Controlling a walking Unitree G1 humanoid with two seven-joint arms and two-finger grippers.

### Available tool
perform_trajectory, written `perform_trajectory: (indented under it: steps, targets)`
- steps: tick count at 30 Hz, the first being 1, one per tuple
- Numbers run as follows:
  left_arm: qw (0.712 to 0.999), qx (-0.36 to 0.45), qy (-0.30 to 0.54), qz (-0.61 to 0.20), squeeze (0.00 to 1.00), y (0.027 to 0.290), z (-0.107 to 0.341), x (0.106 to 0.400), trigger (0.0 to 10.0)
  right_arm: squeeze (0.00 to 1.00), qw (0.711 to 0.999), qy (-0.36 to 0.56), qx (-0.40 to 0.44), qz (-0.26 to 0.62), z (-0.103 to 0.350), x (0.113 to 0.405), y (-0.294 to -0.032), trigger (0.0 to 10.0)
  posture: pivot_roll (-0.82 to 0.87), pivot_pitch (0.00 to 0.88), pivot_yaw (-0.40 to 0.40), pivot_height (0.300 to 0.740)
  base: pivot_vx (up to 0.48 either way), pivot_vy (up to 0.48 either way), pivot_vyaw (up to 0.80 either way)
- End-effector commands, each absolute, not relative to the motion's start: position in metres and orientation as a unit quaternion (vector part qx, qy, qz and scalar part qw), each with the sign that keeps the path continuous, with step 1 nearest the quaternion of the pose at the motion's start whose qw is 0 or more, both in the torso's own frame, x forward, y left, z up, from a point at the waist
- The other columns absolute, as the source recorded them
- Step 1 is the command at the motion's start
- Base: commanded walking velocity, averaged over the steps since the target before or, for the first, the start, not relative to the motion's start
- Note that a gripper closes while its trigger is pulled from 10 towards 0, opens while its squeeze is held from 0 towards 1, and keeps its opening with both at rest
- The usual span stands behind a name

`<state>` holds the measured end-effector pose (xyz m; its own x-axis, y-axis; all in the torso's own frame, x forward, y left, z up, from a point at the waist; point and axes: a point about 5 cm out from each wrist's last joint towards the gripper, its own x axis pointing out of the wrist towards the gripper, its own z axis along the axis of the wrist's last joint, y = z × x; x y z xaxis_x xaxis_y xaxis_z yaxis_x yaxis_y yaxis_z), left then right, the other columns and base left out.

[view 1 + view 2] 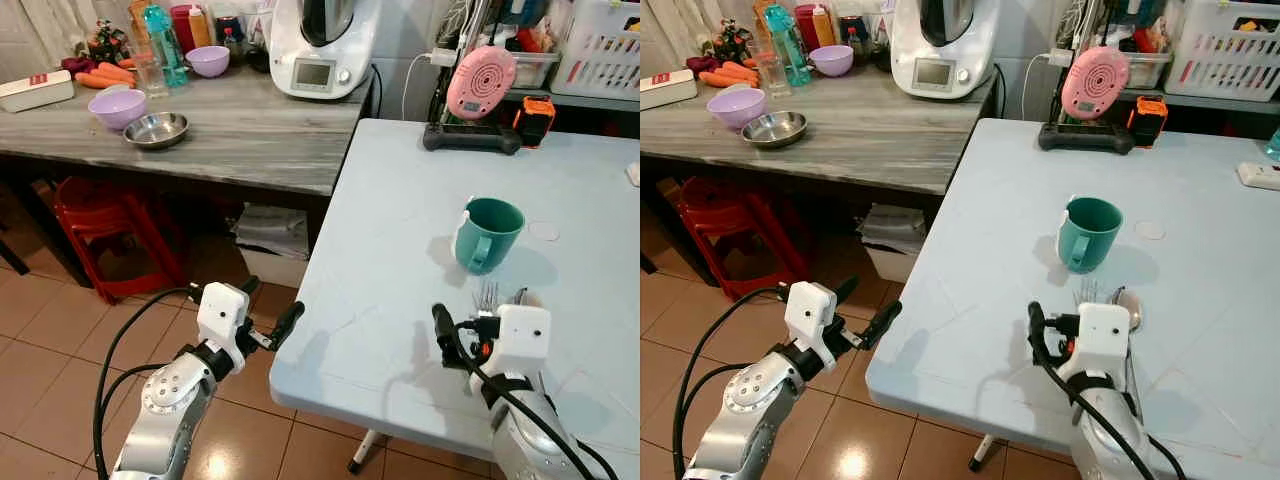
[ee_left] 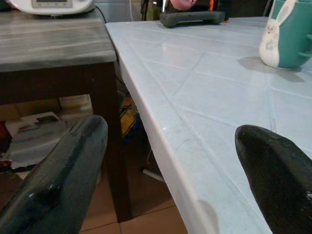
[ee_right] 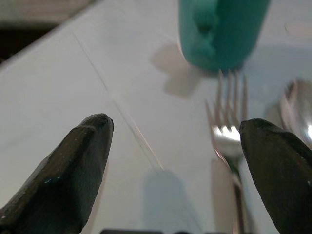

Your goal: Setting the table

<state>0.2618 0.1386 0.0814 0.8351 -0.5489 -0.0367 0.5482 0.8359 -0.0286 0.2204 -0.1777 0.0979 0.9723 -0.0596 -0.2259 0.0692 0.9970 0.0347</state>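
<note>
In the head view, our right gripper (image 1: 462, 335) hovered spread and empty over the pale blue table (image 1: 400, 210), beside the steel fork (image 1: 487, 294) and spoon (image 1: 1128, 310) already laid near the teal ceramic mug (image 1: 488, 233). The left wrist view showed our left gripper (image 2: 170, 161) parted at the table's edge; the right wrist view suggested that plates were still to be set, we judged.

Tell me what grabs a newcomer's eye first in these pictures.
The teal mug stands alone on the pale blue table, with a fork and spoon lying just in front of it. The right gripper hovers open over the table beside the fork, while the left gripper hangs open at the table's edge.
</note>
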Motion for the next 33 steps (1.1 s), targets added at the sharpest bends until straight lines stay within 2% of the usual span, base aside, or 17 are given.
perform_trajectory:
  steps: [1, 3, 21, 26, 33]
  targets:
    - [0.956, -0.006, 0.015, -0.294, 0.0, 0.14, 0.085, 0.261, 10.0, 0.0, 0.991, 0.125, 0.017, -0.042, 0.094, 0.218, -0.18, 10.0, -0.16, 0.04, 0.04, 0.74, 0.0, 0.0, 0.0]
    - [0.944, -0.024, 0.015, -0.328, 0.0, 0.135, 0.087, 0.257, 10.0, 0.0, 0.99, 0.131, 0.014, -0.048, 0.094, 0.215, -0.183, 10.0, -0.16, 0.04, 0.04, 0.74, 0.0, 0.0, 0.0]
    - [0.933, -0.031, 0.017, -0.358, 0.0, 0.128, 0.086, 0.257, 10.0, 0.0, 0.987, 0.147, 0.009, -0.064, 0.089, 0.21, -0.189, 10.0, -0.17, 0.034, 0.04, 0.74, 0.0, 0.0, 0.0]
    - [0.912, -0.041, 0.027, -0.407, 0.0, 0.122, 0.085, 0.253, 10.0, 0.0, 0.984, 0.171, 0.01, -0.055, 0.083, 0.216, -0.186, 10.0, -0.17, 0.039, 0.037, 0.74, 0.0, 0.0, 0.0]
    - [0.904, -0.044, 0.037, -0.425, 0.0, 0.121, 0.083, 0.249, 10.0, 0.0, 0.98, 0.191, 0.009, -0.052, 0.077, 0.217, -0.187, 10.0, -0.17, 0.048, 0.036, 0.74, 0.0, 0.0, 0.0]
